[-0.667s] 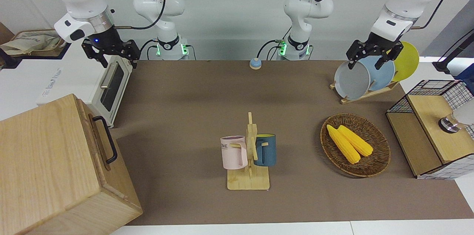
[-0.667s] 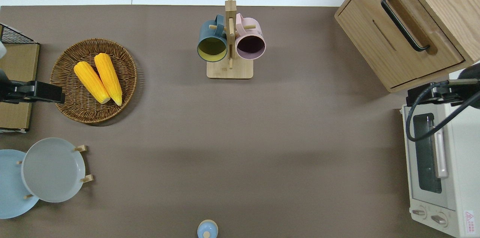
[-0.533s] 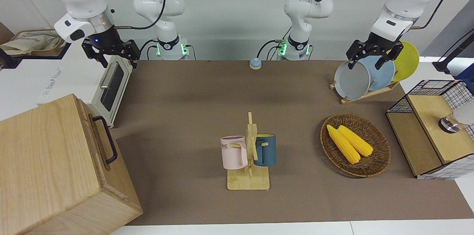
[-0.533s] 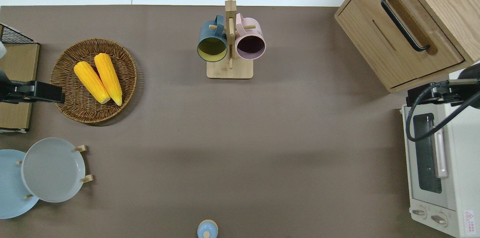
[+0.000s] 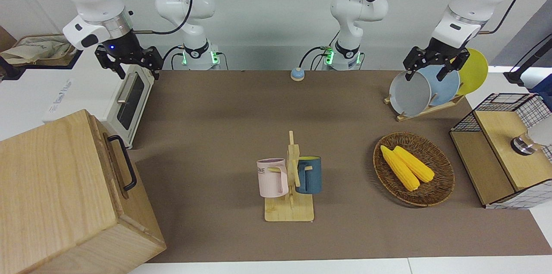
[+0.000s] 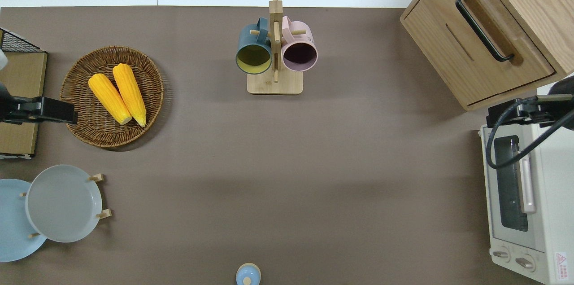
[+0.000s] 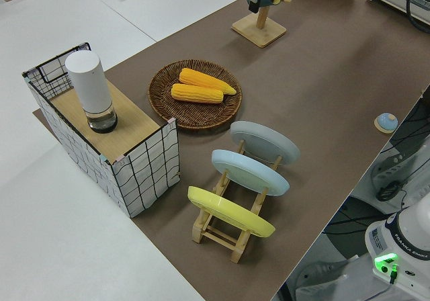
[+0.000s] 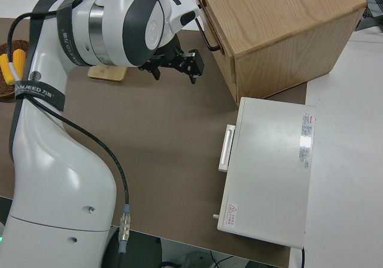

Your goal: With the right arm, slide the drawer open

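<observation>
1. A brown mat covered the table, with a pale wall and the two arm bases at the robots' edge.
2. The drawer sat shut in the big pale wooden cabinet at the right arm's end of the table, on the edge farthest from the robots; its black loop handle lay untouched across its front.
3. The right gripper hung in the air over the end of the white toaster oven closest to the cabinet, its fingers spread apart and empty, a blue light showing on its wrist. It was well apart from the handle.
4. The toaster oven stood just beside the cabinet, nearer to the robots, its steel bar handle facing the middle of the table.
5. A wooden mug rack at mid-table carried a pink mug and a dark blue mug.
6. Toward the left arm's end lay a wicker basket holding two corn cobs, and a wire-grid wood box beside it.
7. A plate rack held grey, blue and yellow plates nearer to the robots than the basket.
8. The left arm was parked, its gripper with fingers apart.
</observation>
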You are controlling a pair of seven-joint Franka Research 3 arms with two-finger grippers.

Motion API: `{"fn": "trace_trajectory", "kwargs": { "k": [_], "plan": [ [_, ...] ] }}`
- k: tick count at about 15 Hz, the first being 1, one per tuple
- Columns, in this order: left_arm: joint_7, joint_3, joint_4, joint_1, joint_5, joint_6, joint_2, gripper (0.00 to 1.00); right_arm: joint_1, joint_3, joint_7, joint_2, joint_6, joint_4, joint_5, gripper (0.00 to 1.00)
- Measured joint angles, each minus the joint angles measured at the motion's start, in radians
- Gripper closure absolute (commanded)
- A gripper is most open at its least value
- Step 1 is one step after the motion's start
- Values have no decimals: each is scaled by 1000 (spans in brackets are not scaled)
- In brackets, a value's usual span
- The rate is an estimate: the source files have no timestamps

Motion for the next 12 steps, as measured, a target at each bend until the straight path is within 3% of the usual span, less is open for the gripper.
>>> {"fn": "trace_trajectory", "kwargs": {
  "k": [7,10,12],
  "plan": [
    [0,0,0,0,0,0,0,5,0,0,0,6,0,0,-9,11],
    [0,0,0,0,0,0,0,5,15,11,0,15,0,0,-84,13],
    [0,0,0,0,0,0,0,2,58,18,8,26,0,4,-160,11]
  ]
}}
